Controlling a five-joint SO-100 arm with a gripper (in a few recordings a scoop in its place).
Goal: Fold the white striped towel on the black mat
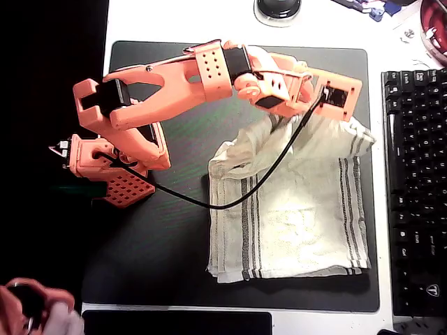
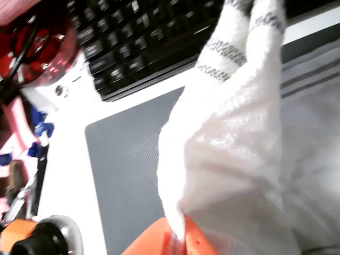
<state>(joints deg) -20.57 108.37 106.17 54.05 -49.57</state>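
The white striped towel (image 1: 293, 216) lies on the right half of the black mat (image 1: 160, 237), its lower part flat with dark stripes running up and down. Its top edge is bunched and lifted where my orange gripper (image 1: 334, 105) reaches the upper right corner. In the wrist view the gripper (image 2: 178, 241) is shut on a fold of the towel (image 2: 228, 159), which rises from between the orange fingers (image 2: 199, 244) and hangs in front of the camera. The mat (image 2: 122, 170) looks grey below it.
A black keyboard (image 1: 415, 188) runs along the mat's right edge, close to the towel. The arm's base (image 1: 112, 164) stands at the mat's left edge. A round dark object (image 1: 278, 8) and a red item (image 1: 434, 35) sit beyond the mat's top.
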